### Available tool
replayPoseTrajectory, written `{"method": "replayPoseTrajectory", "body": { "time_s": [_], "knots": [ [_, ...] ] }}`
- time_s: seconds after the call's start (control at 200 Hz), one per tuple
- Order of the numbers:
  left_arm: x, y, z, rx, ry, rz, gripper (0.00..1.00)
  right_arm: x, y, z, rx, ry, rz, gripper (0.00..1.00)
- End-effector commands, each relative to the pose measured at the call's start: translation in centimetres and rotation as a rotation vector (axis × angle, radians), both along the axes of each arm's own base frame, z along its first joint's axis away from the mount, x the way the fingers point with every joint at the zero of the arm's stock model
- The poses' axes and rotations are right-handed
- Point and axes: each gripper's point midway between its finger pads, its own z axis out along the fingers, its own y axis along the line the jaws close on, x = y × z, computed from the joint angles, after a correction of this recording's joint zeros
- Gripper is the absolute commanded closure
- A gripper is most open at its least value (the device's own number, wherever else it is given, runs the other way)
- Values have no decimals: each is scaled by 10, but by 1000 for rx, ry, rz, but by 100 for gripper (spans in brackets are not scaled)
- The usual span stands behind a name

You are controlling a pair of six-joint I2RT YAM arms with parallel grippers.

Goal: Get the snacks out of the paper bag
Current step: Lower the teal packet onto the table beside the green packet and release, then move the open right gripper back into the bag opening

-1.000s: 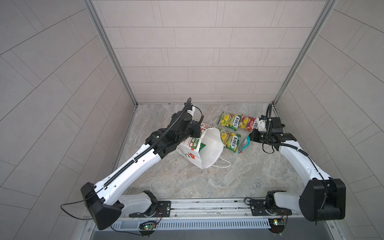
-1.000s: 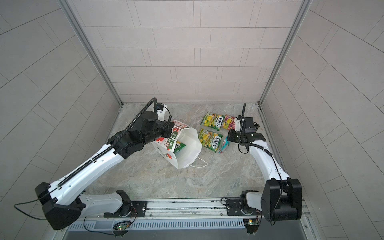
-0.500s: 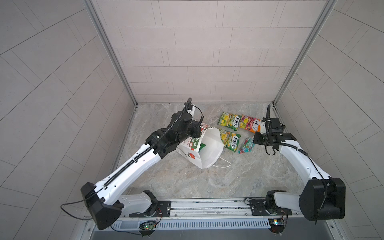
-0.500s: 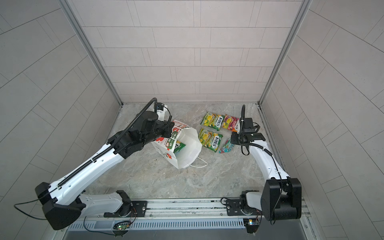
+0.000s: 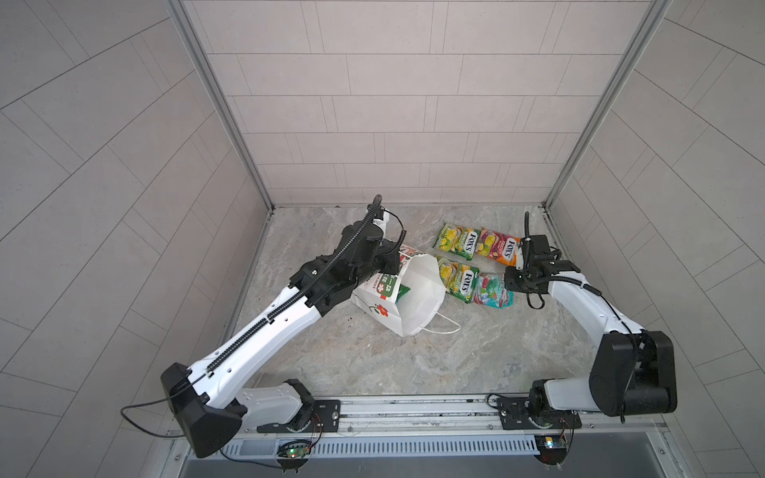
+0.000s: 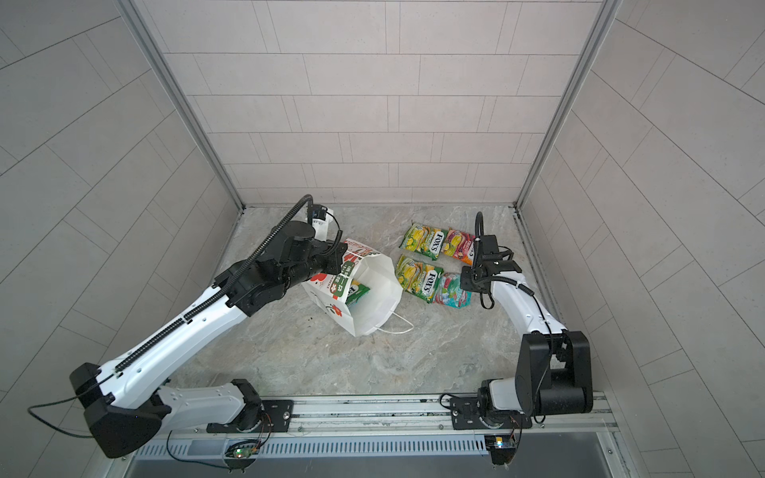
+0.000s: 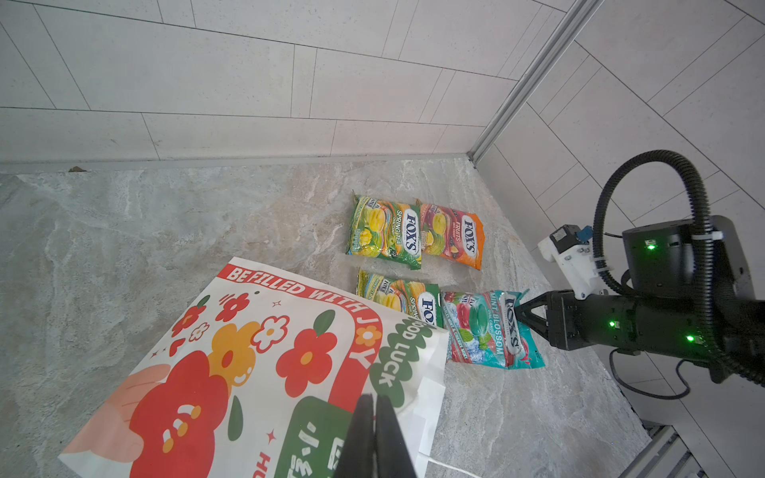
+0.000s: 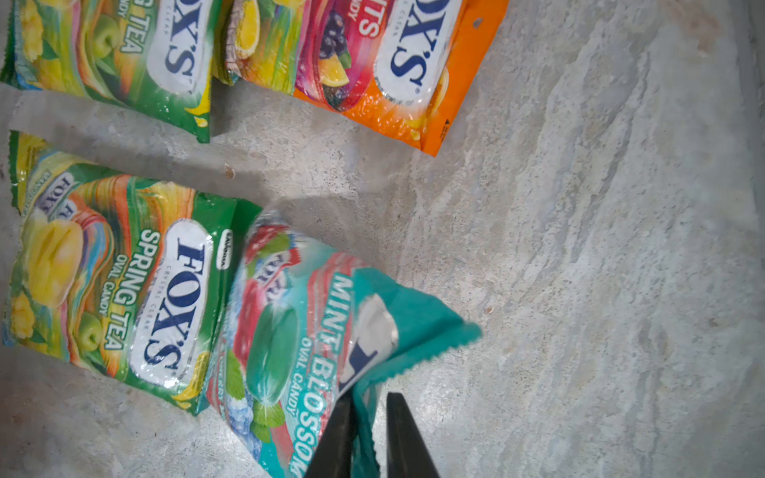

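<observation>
Both top views, left to right: the left gripper (image 7: pixel 374 399), clamped shut on the printed rim of the paper bag (image 5: pixel 414 298), holds it tilted, mouth toward the packets; a green packet (image 5: pixel 402 293) shows inside. Beside the mouth lie the rear Spring Tea packet (image 5: pixel 457 247), Fruits packet (image 5: pixel 499 251), front Spring Tea packet (image 5: pixel 458 281) and Mint Blossom packet (image 5: pixel 492 289), whose crimped edge sits between the slightly parted jaws of the right gripper (image 8: pixel 369 395). Bare bench (image 5: pixel 372 360) spans the front.

Glossy plastic snack pkts (image 8: pixel 124 281), matt paper bag (image 7: pixel 248 351), rough stone-look floor (image 5: pixel 372 360), matt tiles (image 5: pixel 393 103)
</observation>
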Motion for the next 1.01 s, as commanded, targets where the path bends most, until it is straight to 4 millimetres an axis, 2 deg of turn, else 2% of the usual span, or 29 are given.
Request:
{"method": "replayPoseTrajectory", "body": {
  "time_s": [0.0, 0.11, 0.275, 0.39, 0.475, 0.575, 0.721, 0.836, 0.916, 1.001],
  "knots": [
    [0, 0, 14, -11, -36, -5, 100, -1, -3, 2, -20, 41, -4, 68],
    [-1, 1, 14, -11, -38, -3, 100, -2, -10, 4, -56, 50, -25, 55],
    [-1, 1, 14, -13, -37, -6, 100, -7, -28, 21, -137, -1, -91, 40],
    [-2, 0, 14, -16, -35, -12, 100, -14, -42, 37, -200, -67, -150, 36],
    [-3, 0, 15, -20, -36, -16, 100, -15, -37, 46, -176, -133, -140, 35],
    [-5, -1, 14, -23, -37, -27, 100, -5, -4, 56, -9, -258, -37, 35],
    [-8, -6, 16, -43, -47, -62, 100, -3, 68, 79, 358, -382, 156, 36],
    [-11, -10, 19, -57, -52, -88, 100, -17, 124, 93, 528, -393, 332, 37],
    [-11, -11, 19, -62, -51, -95, 100, -32, 159, 98, 560, -385, 449, 37],
    [-11, -13, 19, -67, -50, -100, 100, -46, 187, 105, 568, -406, 544, 37]
  ]
}}
